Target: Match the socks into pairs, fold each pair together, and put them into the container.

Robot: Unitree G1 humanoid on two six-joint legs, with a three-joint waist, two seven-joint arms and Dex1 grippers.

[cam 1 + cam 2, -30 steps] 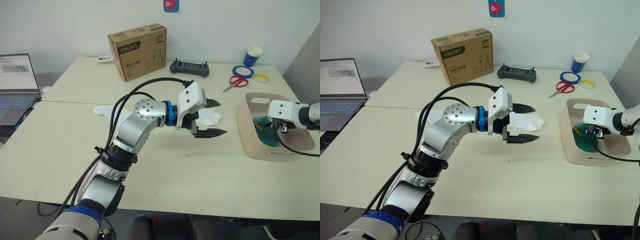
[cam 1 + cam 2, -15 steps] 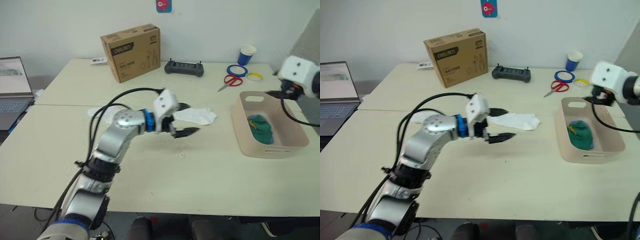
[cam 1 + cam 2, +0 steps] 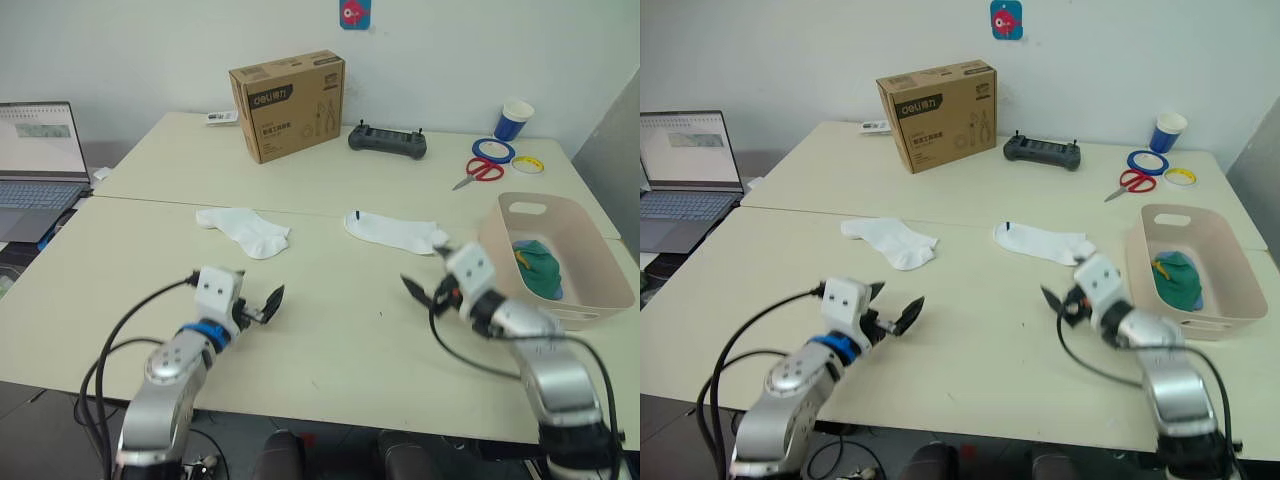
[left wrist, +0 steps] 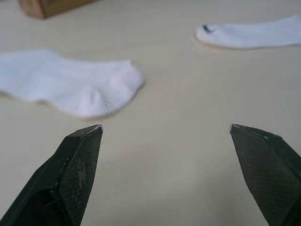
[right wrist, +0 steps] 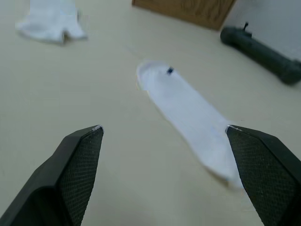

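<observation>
The pale pink container (image 3: pixel 585 262), a smooth plastic tub with rounded corners, sloping walls and an oval handle slot, serves as the landmark; it sits on the cream, matte table (image 3: pixel 330 330) near the table's right edge. Inside it lies a bunched dark green sock bundle (image 3: pixel 537 270) with a bit of yellow showing, and a sliver of light blue fabric (image 3: pixel 520 246) beside it. Just left of the container a soft white sock (image 3: pixel 395 231) lies flat and stretched out, a small dark mark at its open cuff end, its toe end pointing toward the container. Farther left of the container, well apart from the first, a second white sock (image 3: pixel 244 229) lies flat with a bent, slightly rumpled heel. The right gripper (image 3: pixel 426 291) hangs low over the table just left of the container's front corner, its two black, cross-hatched, wedge-shaped fingers (image 5: pixel 80 160) spread wide with nothing between them. The left gripper (image 3: pixel 262 306) hovers near the table's front edge, far left of the container, fingers (image 4: pixel 77 162) likewise parted and empty, aimed toward the bent sock. Behind the container, toward the wall, lie red-handled scissors (image 3: pixel 478 170), rolls of blue (image 3: pixel 494 150) and yellow tape (image 3: pixel 528 163), and a blue paper cup (image 3: pixel 515 118). Farther left of these are a dark handheld controller (image 3: pixel 387 139) and a brown cardboard box (image 3: pixel 288 104).
</observation>
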